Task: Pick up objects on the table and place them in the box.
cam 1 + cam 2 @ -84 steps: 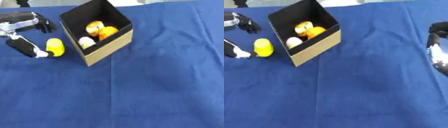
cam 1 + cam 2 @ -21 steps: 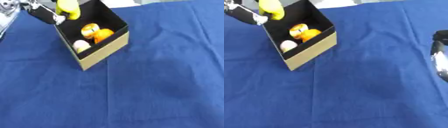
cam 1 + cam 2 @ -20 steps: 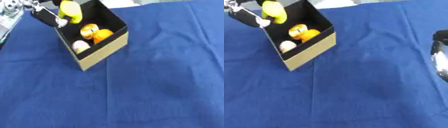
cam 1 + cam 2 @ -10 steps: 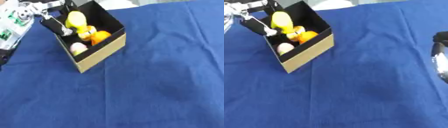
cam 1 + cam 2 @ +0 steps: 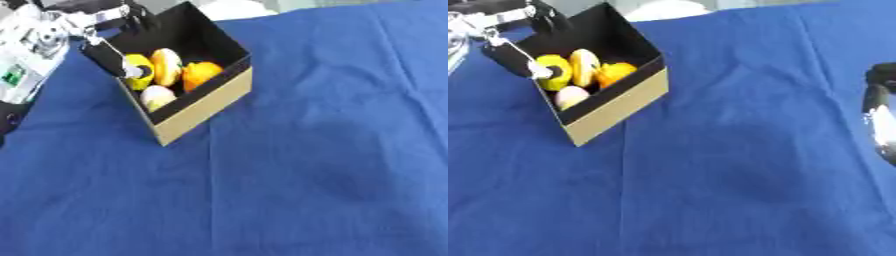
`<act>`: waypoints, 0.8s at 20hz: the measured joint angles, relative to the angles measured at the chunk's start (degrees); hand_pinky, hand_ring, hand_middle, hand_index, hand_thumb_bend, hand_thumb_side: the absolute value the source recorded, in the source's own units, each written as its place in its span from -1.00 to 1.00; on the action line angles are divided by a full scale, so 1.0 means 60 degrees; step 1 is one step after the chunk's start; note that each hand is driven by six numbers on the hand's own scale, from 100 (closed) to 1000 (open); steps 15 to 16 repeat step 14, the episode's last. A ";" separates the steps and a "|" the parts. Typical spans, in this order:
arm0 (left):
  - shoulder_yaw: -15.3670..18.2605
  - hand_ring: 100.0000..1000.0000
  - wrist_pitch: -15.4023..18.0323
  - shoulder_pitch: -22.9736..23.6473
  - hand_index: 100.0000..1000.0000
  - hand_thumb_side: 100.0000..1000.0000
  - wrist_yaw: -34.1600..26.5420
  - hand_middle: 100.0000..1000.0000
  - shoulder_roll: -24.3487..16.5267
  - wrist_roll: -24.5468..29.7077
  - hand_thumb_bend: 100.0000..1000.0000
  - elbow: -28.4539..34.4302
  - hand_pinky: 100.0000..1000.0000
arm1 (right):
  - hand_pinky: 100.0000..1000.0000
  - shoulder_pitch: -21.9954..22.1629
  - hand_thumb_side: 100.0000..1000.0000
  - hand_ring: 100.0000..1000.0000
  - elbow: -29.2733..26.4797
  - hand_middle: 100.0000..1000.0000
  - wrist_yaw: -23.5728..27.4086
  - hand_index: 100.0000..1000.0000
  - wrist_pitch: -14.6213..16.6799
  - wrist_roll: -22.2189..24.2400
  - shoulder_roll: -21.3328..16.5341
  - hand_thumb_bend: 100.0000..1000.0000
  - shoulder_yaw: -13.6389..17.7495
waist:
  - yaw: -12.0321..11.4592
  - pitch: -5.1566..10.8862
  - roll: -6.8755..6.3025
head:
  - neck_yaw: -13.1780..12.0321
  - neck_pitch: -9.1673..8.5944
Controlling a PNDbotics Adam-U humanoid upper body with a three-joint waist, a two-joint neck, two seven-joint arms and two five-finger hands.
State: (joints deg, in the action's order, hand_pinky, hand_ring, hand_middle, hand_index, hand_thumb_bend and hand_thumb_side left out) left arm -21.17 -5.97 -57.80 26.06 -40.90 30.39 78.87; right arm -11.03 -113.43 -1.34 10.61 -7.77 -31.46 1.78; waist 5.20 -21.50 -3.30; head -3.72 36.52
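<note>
Most of both views is taken up by the counter (image 5: 332, 165), covered in a wrinkled blue cloth. Toward the upper left stands the box (image 5: 203, 102), open at the top, black on the inside with a tan front wall, set at an angle to the counter's edges. The robot's left arm comes in from the upper left corner, pale and silver near the edge of the view, and its left hand (image 5: 112, 52) reaches over the box's near left corner with its dark thumb dipping into the opening. Only the thumb is at a yellow object (image 5: 138, 71) that sits inside the box at its left side; the other fingers stand open, clear of it. Beside that piece, still inside the box, lie a yellow-and-orange rounded object (image 5: 166, 66), an orange object (image 5: 201, 74) toward the right wall, and a small pale round object (image 5: 156, 95) just behind the tan front wall. The right hand (image 5: 879, 117) shows only in the right eye view, at the right edge, well apart from the box; its fingers cannot be made out.
</note>
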 measured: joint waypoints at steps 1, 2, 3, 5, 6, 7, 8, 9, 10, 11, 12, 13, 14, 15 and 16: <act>0.0037 0.39 -0.0020 0.0064 0.64 -1.00 -0.0111 0.31 -0.0016 -0.0020 -0.43 0.0157 0.55 | 0.39 0.0004 -0.42 0.45 0.0000 0.09 0.0004 0.38 0.0006 0.0003 0.0000 -0.84 0.0001 | -0.0033 0.0046 0.0012 | 0.0014 0.0041; 0.0076 0.37 -0.0051 0.0135 0.63 -1.00 -0.0240 0.29 -0.0071 -0.0049 -0.47 0.0338 0.55 | 0.39 0.0015 -0.42 0.45 0.0000 0.09 0.0006 0.38 0.0010 0.0003 -0.0001 -0.84 0.0004 | -0.0068 0.0085 0.0031 | 0.0031 0.0055; 0.0139 0.36 -0.0092 0.0235 0.63 -1.00 -0.0382 0.28 -0.0122 -0.0090 -0.50 0.0557 0.54 | 0.39 0.0060 -0.43 0.45 0.0000 0.09 0.0007 0.38 0.0013 0.0001 -0.0002 -0.83 0.0013 | -0.0121 0.0132 0.0047 | 0.0058 0.0096; 0.0352 0.32 -0.0207 0.0596 0.61 -1.00 -0.0703 0.22 -0.0304 -0.0222 -0.63 0.1195 0.52 | 0.39 0.0119 -0.43 0.45 0.0000 0.09 0.0007 0.38 0.0022 -0.0009 -0.0004 -0.83 0.0053 | -0.0234 0.0241 0.0067 | 0.0113 0.0184; 0.0517 0.30 -0.0296 0.0873 0.60 -1.00 -0.0883 0.20 -0.0429 -0.0331 -0.67 0.1629 0.52 | 0.39 0.0157 -0.43 0.45 0.0000 0.09 0.0007 0.38 0.0027 -0.0013 -0.0005 -0.83 0.0065 | -0.0292 0.0291 0.0073 | 0.0154 0.0218; 0.0706 0.29 -0.0392 0.1207 0.59 -1.00 -0.1046 0.18 -0.0561 -0.0479 -0.73 0.2114 0.51 | 0.39 0.0183 -0.44 0.45 0.0000 0.09 0.0007 0.38 0.0031 -0.0018 -0.0005 -0.83 0.0078 | -0.0347 0.0332 0.0078 | 0.0197 0.0250; 0.0926 0.28 -0.0498 0.1611 0.58 -1.00 -0.1219 0.17 -0.0688 -0.0659 -0.76 0.2641 0.51 | 0.39 0.0217 -0.44 0.45 0.0000 0.09 0.0007 0.38 0.0039 -0.0027 -0.0006 -0.83 0.0112 | -0.0415 0.0367 0.0095 | 0.0250 0.0288; 0.1164 0.26 -0.0614 0.2083 0.57 -1.00 -0.1390 0.15 -0.0816 -0.0872 -0.81 0.3203 0.50 | 0.39 0.0268 -0.44 0.45 0.0000 0.10 0.0007 0.38 0.0052 -0.0044 -0.0006 -0.83 0.0131 | -0.0487 0.0404 0.0112 | 0.0310 0.0306; 0.1407 0.25 -0.0750 0.2581 0.56 -1.00 -0.1528 0.14 -0.0939 -0.1100 -0.84 0.3775 0.50 | 0.39 0.0306 -0.43 0.45 0.0000 0.09 0.0005 0.38 0.0065 -0.0066 -0.0006 -0.80 0.0156 | -0.0563 0.0443 0.0141 | 0.0371 0.0325; 0.1640 0.23 -0.0883 0.3086 0.55 -1.00 -0.1626 0.12 -0.1045 -0.1330 -0.93 0.4334 0.49 | 0.39 0.0339 -0.44 0.45 0.0000 0.10 0.0001 0.38 0.0073 -0.0091 -0.0006 -0.83 0.0182 | -0.0626 0.0470 0.0168 | 0.0429 0.0357; 0.1855 0.22 -0.0957 0.3549 0.54 -1.00 -0.1706 0.11 -0.1114 -0.1564 -0.96 0.4803 0.48 | 0.39 0.0345 -0.44 0.45 0.0000 0.10 -0.0002 0.38 0.0086 -0.0113 -0.0006 -0.83 0.0193 | -0.0682 0.0488 0.0200 | 0.0483 0.0380; 0.2045 0.21 -0.0951 0.3979 0.54 -1.00 -0.1762 0.11 -0.1130 -0.1809 -1.00 0.5155 0.48 | 0.39 0.0350 -0.44 0.45 0.0000 0.10 -0.0005 0.38 0.0094 -0.0125 -0.0006 -0.83 0.0209 | -0.0733 0.0498 0.0224 | 0.0528 0.0385; 0.2218 0.20 -0.0872 0.4378 0.53 -1.00 -0.1792 0.10 -0.1127 -0.2059 -1.00 0.5391 0.47 | 0.39 0.0367 -0.44 0.45 0.0000 0.10 -0.0010 0.38 0.0097 -0.0137 -0.0003 -0.84 0.0230 | -0.0780 0.0507 0.0250 | 0.0568 0.0390; 0.2218 0.20 -0.0872 0.4378 0.53 -1.00 -0.1792 0.10 -0.1127 -0.2059 -1.00 0.5391 0.47 | 0.39 0.0367 -0.44 0.45 0.0000 0.10 -0.0010 0.38 0.0097 -0.0137 -0.0003 -0.84 0.0230 | -0.0780 0.0507 0.0250 | 0.0568 0.0390; 0.2218 0.20 -0.0872 0.4378 0.53 -1.00 -0.1792 0.10 -0.1127 -0.2059 -1.00 0.5391 0.47 | 0.39 0.0367 -0.44 0.45 0.0000 0.10 -0.0010 0.38 0.0097 -0.0137 -0.0003 -0.84 0.0230 | -0.0780 0.0507 0.0250 | 0.0568 0.0390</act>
